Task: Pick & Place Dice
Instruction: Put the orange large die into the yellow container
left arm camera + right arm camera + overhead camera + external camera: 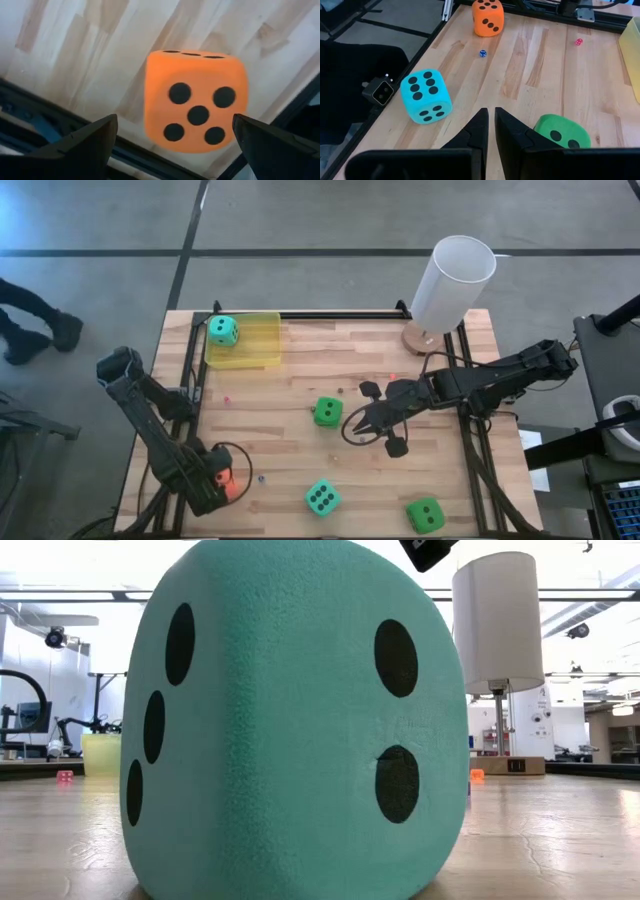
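An orange-red die (196, 102) sits on the wooden table near its front left corner, five pips up. My left gripper (174, 119) points down over it, open, one finger on each side and clear of it. In the high view that gripper (222, 484) covers most of the die (233, 477). A teal die (222, 330) lies in the yellow tray (262, 340). Another teal die (321, 498) and two green dice (326, 412) (425, 515) rest on the table. My right gripper (490, 125) hangs shut above the table's middle, beside the nearer green die (562, 132).
A white cylinder on a round wooden base (452, 280) stands at the far right. Black rails (192, 380) run along the table's left and right sides. Tiny blue (482, 53) and pink (578, 42) dice lie on the wood. A person's legs (35, 320) show beyond the table's left edge.
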